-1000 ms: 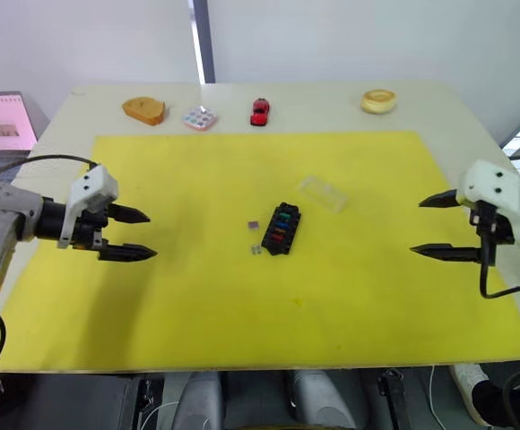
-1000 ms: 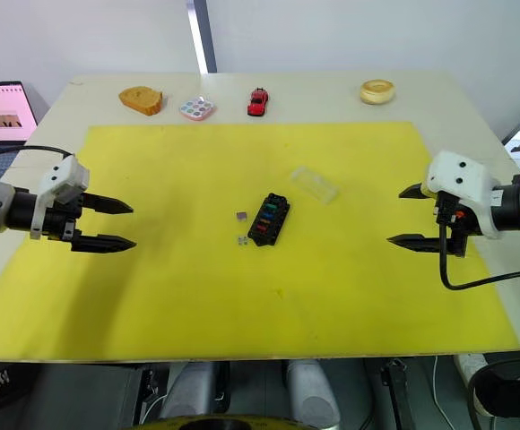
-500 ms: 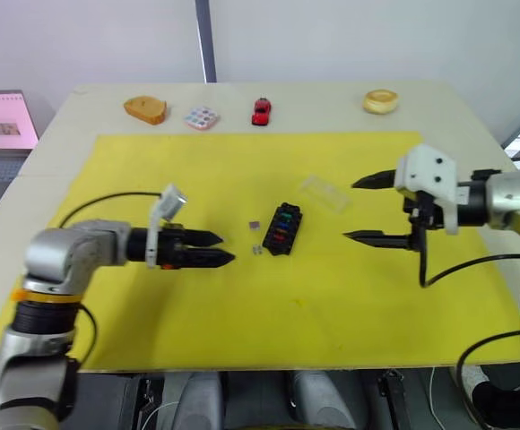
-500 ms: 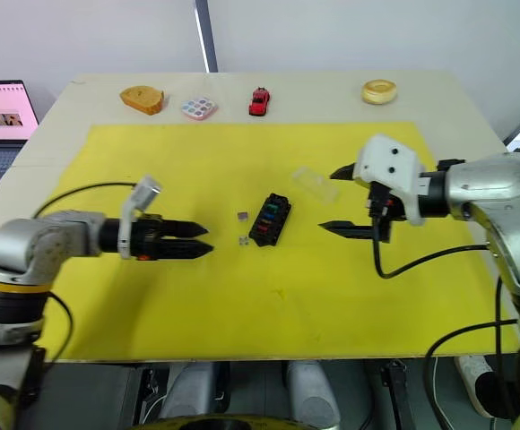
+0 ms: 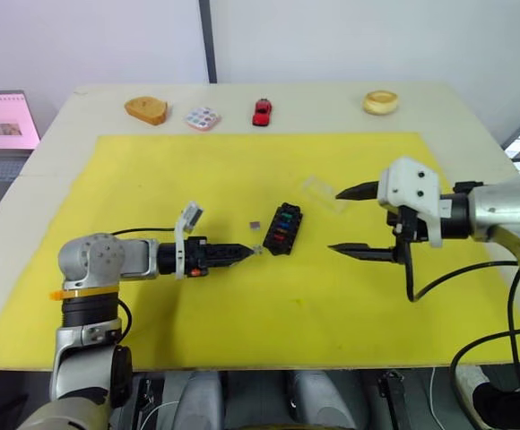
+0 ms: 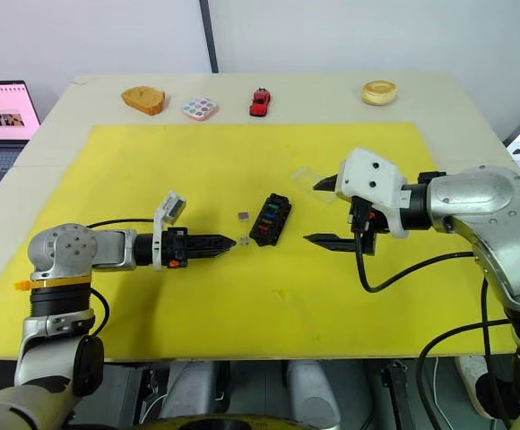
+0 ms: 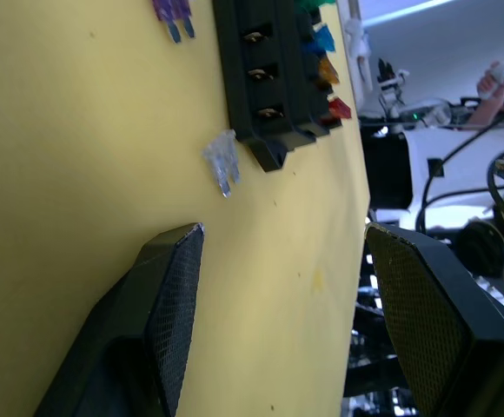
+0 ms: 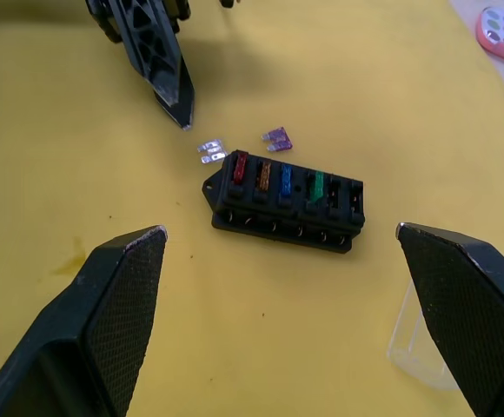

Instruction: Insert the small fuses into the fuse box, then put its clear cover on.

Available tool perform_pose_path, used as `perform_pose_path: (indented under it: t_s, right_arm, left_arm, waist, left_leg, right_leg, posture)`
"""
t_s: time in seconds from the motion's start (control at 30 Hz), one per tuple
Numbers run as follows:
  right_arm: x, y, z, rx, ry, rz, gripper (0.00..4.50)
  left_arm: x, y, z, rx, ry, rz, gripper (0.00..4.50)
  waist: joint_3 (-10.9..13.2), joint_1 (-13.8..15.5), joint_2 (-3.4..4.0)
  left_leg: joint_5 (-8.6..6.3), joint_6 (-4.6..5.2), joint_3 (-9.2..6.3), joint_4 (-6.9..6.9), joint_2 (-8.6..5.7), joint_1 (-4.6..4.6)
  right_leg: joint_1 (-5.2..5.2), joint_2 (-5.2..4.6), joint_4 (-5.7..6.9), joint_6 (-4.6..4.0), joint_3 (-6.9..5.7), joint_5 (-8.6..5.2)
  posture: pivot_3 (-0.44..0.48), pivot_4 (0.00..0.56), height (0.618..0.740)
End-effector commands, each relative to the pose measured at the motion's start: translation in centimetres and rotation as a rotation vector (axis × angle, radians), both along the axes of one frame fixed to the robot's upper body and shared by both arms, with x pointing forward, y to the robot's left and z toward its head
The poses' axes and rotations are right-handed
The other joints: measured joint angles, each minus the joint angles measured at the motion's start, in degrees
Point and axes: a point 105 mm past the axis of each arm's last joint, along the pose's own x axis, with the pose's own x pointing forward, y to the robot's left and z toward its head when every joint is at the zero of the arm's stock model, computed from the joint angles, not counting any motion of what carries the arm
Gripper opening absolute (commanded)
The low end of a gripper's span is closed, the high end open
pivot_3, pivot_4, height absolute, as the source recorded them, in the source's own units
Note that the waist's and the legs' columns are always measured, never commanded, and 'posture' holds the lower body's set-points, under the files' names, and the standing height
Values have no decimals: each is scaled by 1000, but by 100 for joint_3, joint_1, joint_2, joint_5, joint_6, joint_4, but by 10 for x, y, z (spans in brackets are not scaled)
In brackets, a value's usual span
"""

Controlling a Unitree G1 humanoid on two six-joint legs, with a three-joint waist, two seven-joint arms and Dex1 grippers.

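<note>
The black fuse box [image 6: 270, 219] lies near the middle of the yellow mat [image 6: 197, 296], with red, orange, blue and green fuses [image 8: 278, 176] already seated in one row, while a purple fuse [image 8: 277, 137] and a clear grey fuse [image 8: 210, 151] lie loose on the mat just beside it. The left gripper [image 6: 227, 241] is low over the mat with its tips close to the grey fuse, its fingers [image 7: 169, 304] apart and holding nothing. The right gripper [image 6: 316, 211] is on the other side of the box with its jaws wide open and empty, and the clear cover [image 6: 308, 179] lies on the mat just beside its upper finger.
</note>
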Motion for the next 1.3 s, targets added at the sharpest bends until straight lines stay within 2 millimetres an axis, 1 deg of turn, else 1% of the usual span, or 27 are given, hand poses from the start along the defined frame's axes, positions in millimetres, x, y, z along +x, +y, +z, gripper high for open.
perform_pose_path:
  t_s: [0.03, 0.23, 0.47, 0.7, 0.87, 0.97, 1.03, 1.1, 1.13, 1.3]
  right_arm:
    - [-3, 0, 13, 2, -62, 5, 4500]
    - [-3, -1, 11, 2, -59, -1, 4500]
    - [-2, -2, 11, -1, -62, -10, 4500]
    - [-1, -1, 11, 0, -65, -13, 4500]
    - [-1, 0, 11, -1, -65, -12, 4500]
    - [-1, 1, 11, -2, -65, -11, 4500]
    - [-1, 1, 11, -1, -64, -9, 4500]
    - [-2, 2, 11, -1, -64, -6, 4500]
    - [-1, 2, 11, -1, -64, -6, 4500]
    - [-1, 3, 11, 1, -62, -2, 4500]
  left_arm:
    - [7, -2, -4, 16, 24, 44, 3142]
    - [12, -15, -4, -7, 27, 59, 3142]
    - [14, -21, -8, -9, 34, 78, 3142]
    - [16, -31, -11, -20, 41, 84, 3142]
    - [16, -32, -14, -10, 43, 85, 3142]
    - [17, -31, -18, 4, 46, 97, 2309]
    - [17, -30, -19, 11, 47, 105, 1364]
    - [17, -30, -21, 24, 47, 107, 254]
    - [17, -30, -23, 31, 47, 107, 45]
    - [17, -25, -25, 54, 41, 112, 45]
  waist:
    - [-1, 23, 0]
    - [-2, 99, 0]
    - [-3, 142, 0]
    - [-4, 149, 0]
    - [-4, 150, 0]
    - [-4, 145, 0]
    - [-4, 136, 0]
    - [-4, 132, 0]
    - [-6, 130, 3]
    - [-7, 121, 4]
  left_leg:
    - [0, 0, 0, 0, -1, 1]
    - [0, -1, 2, 1, -4, 2]
    - [1, -2, 3, 1, -7, 1]
    - [1, -3, 2, 1, -11, 2]
    - [2, -3, 2, 2, -13, 2]
    - [2, -4, 2, 2, -13, 2]
    - [2, -4, 2, 1, -13, 2]
    - [2, -4, 1, 1, -13, 3]
    - [2, -4, 1, 1, -13, 4]
    - [2, -4, 2, 0, -13, 6]
  right_leg:
    - [2, -1, -2, 0, 0, 0]
    - [4, -5, -4, 2, 0, 1]
    - [6, -9, -8, 4, 0, 2]
    - [10, -11, -11, 6, 0, 3]
    - [11, -11, -13, 9, 0, 4]
    - [11, -12, -13, 10, 0, 5]
    - [11, -12, -13, 10, 0, 5]
    - [11, -11, -13, 10, 0, 5]
    - [11, -10, -13, 10, 0, 5]
    - [12, -10, -13, 10, 1, 5]
  posture:
    - [0, 150, 740]
    - [0, 150, 740]
    - [0, 150, 740]
    - [0, 150, 740]
    - [0, 150, 740]
    - [0, 150, 740]
    - [0, 150, 740]
    - [0, 150, 740]
    - [0, 150, 740]
    - [0, 150, 740]
